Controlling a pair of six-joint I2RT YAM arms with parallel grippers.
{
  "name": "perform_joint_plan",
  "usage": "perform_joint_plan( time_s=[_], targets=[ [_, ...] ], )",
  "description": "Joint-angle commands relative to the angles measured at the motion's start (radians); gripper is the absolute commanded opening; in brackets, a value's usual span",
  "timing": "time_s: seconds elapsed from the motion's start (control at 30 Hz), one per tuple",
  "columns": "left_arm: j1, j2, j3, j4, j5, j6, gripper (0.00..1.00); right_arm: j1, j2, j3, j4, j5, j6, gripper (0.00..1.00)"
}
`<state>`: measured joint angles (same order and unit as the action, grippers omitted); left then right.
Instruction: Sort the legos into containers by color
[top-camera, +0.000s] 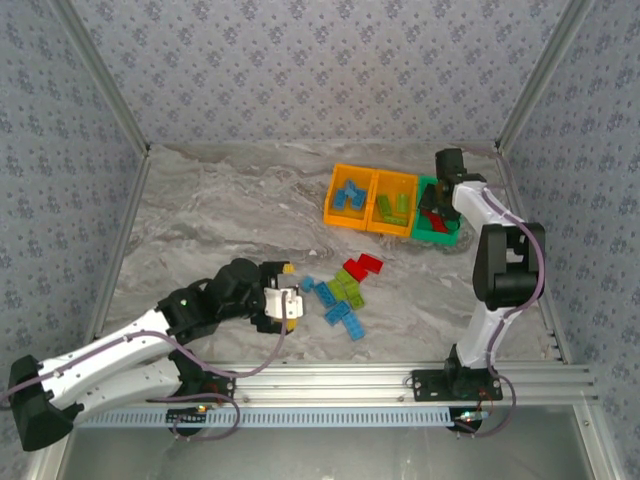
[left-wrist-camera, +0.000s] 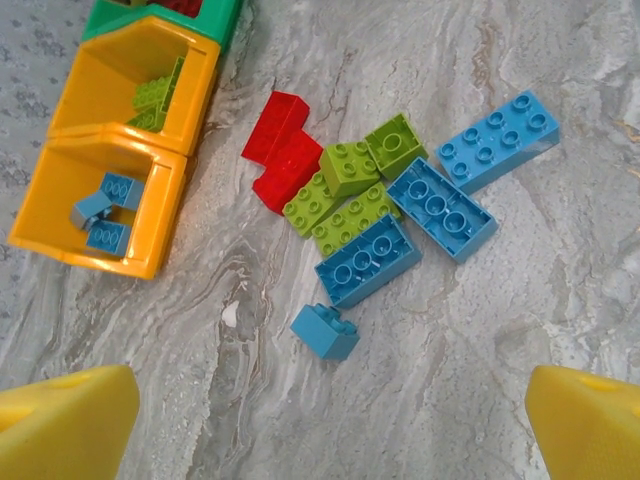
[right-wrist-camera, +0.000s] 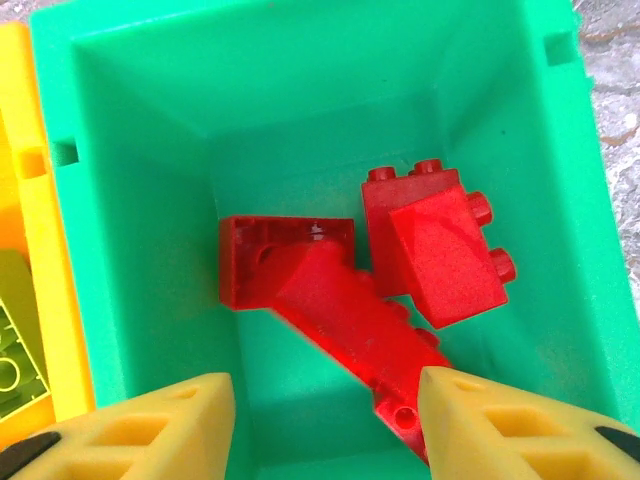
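Red loose legos (left-wrist-camera: 288, 160) 2 | lime (left-wrist-camera: 347, 165) 4 | blue (left-wrist-camera: 368, 260) 4 | left tool (left-wrist-camera: 325, 425) apart | right tool (right-wrist-camera: 325, 430) apart

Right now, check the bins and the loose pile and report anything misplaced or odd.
Nothing is missorted: blue bricks in one orange bin, lime bricks in the other orange bin, red bricks in the green bin. The red ones lie tumbled at odd angles, which is only untidy.

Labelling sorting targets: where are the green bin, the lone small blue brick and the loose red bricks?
green bin (right-wrist-camera: 140, 200): right wrist view, left inner wall.
small blue brick (left-wrist-camera: 325, 332): left wrist view, middle of the brick.
loose red bricks (left-wrist-camera: 290, 170): left wrist view, nearer brick's top.
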<state>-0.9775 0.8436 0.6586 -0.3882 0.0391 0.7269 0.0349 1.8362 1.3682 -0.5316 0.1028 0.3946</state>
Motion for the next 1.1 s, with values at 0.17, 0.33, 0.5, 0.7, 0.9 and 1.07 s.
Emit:
perform_joint_plan(
  time_s=[0.17,0.33,0.5,0.7,0.9,1.07],
  targets=[
    [-0.003,0.081,0.112,0.023,-0.159,-0.282,0.99,0.031,-0.337,-0.099,-0.062,-0.080,0.032,0.58],
    [-0.003,0.213,0.261,-0.032,-0.230,-0.609,0.88,0.183,-0.602,-0.248,-0.110,-0.168,0.053,0.61],
    [0.003,0.370,0.384,-0.141,-0.360,-0.922,0.79,0.458,-0.732,-0.320,-0.239,-0.191,0.072,0.65],
    [0.034,0.518,0.402,-0.148,-0.330,-1.192,0.74,0.703,-0.801,-0.406,-0.321,-0.179,0.179,0.69],
    [0.099,0.680,0.397,-0.156,-0.247,-1.414,0.70,0.746,-0.894,-0.479,-0.348,-0.138,0.262,0.71],
    [0.102,0.792,0.418,-0.133,-0.206,-1.510,0.71,0.756,-0.969,-0.512,-0.384,-0.110,0.309,0.72]
  ],
)
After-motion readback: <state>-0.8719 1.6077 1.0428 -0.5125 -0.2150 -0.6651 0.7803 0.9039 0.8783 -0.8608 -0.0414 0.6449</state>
